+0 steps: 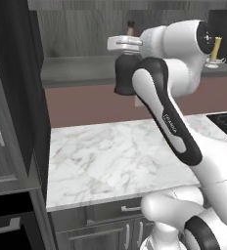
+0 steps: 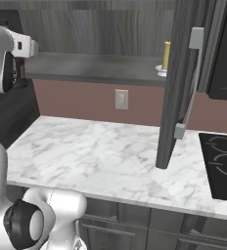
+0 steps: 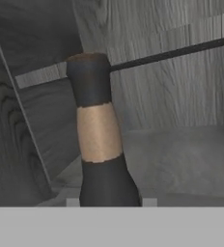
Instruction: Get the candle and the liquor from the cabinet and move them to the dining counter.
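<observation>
gripper [image 1: 126, 49]: closed tight on the liquor [image 3: 98, 140] – bottle neck fills the hand view, body hangs just below the hand in the left base view
liquor: out of the cabinet [image 1: 76, 29], in front of the shelf edge, directly under the hand
candle [image 1: 215, 49]: on the cabinet shelf, well off to one side of the hand, upright on its small base, untouched
risk: grip is on the thin neck only – wide body may swing or slip if moved fast
shelf lip: bottle is already out past it
in the way: open cabinet door [image 2: 176, 83] juts out over the marble counter [image 2: 101, 151] past the candle; forearm itself crowds the opening
around: maroon backsplash with wall outlet [image 2: 121, 99] below the shelf, cooktop [image 2: 223, 166] beyond the door
left to do: both items, judging by where they sit
</observation>
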